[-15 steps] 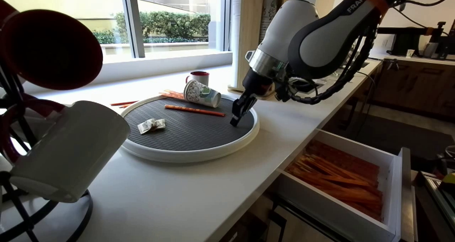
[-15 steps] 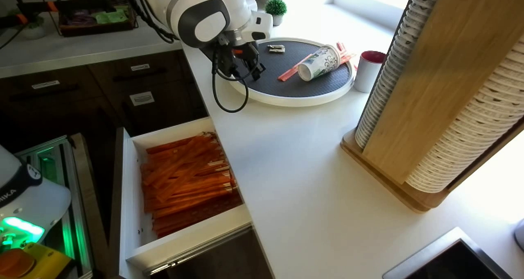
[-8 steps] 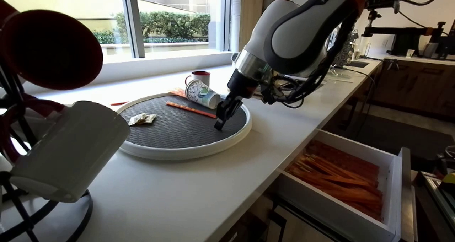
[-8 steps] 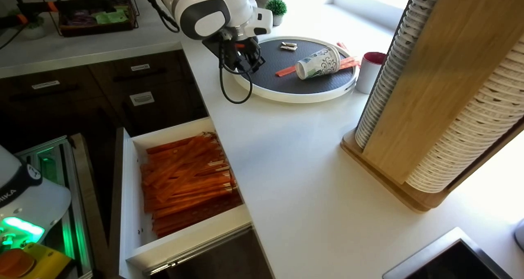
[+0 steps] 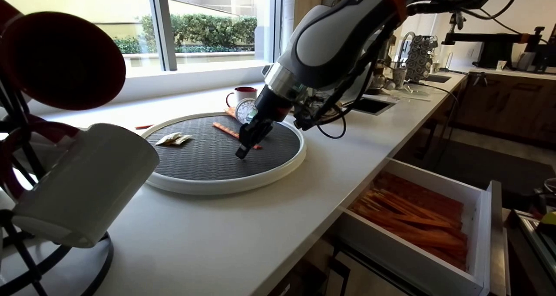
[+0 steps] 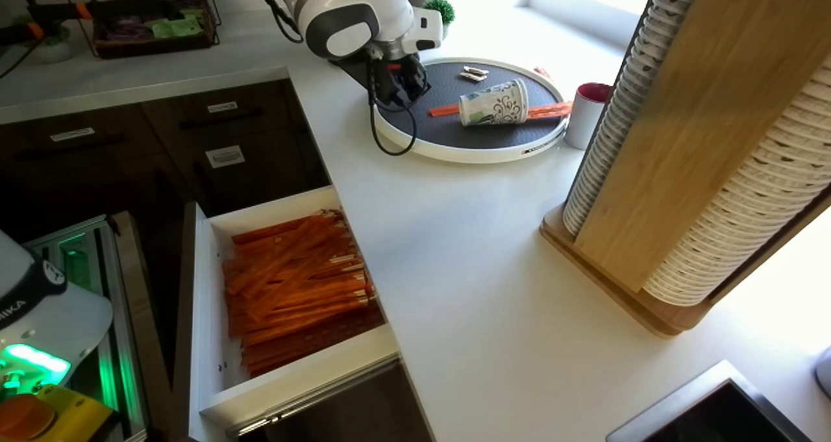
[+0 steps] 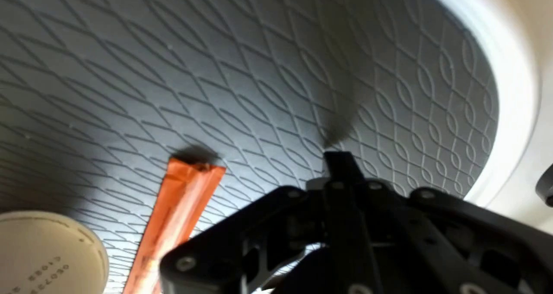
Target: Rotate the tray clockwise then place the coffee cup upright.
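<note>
The tray (image 5: 208, 187) is a round dark grey disc with a thick white rim on the counter; it shows in both exterior views (image 6: 474, 155) and fills the wrist view (image 7: 259, 91). The coffee cup (image 6: 495, 104) is a white patterned paper cup without a visible handle, lying on its side on the tray. In an exterior view it is partly hidden behind my gripper (image 5: 246, 110); its round base shows in the wrist view (image 7: 47, 255). My gripper (image 5: 241, 152) is shut and empty, pointing down with its tips (image 7: 339, 156) at the tray's surface, apart from the cup.
An orange stick packet (image 7: 173, 220) lies beside the cup and small paper packets (image 5: 173, 138) lie on the tray. A red-lined mug (image 6: 586, 114) stands close to the rim. A mug rack (image 5: 87, 183), an open drawer (image 5: 417, 217) and a wooden cup holder (image 6: 636, 169) stand around.
The tray has turned clockwise seen from above, carrying the cup and packets round with it. My gripper has swept along with the tray, leftward in an exterior view, and stayed shut.
</note>
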`<state>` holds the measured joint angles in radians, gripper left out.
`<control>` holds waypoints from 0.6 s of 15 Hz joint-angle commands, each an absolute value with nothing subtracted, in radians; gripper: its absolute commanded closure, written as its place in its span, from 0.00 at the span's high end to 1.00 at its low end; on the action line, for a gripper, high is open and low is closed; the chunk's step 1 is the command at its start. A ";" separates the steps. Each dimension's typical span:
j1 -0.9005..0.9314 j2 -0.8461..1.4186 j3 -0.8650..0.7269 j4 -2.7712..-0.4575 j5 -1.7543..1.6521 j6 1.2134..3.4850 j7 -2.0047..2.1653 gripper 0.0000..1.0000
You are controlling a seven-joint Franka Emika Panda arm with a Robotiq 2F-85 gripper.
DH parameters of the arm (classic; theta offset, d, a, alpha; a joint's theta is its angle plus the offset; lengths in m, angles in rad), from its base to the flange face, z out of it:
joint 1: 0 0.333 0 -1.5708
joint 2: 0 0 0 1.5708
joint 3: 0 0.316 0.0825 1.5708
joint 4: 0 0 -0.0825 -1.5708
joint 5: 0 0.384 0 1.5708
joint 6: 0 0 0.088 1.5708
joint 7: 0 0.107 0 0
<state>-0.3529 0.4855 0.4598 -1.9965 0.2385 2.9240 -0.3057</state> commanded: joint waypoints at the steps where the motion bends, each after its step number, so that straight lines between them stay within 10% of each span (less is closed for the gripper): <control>1: -0.357 0.561 0.492 -1.925 0.285 3.014 -0.369 0.00; 9: -0.347 0.546 0.477 -1.933 0.257 2.998 -0.337 0.01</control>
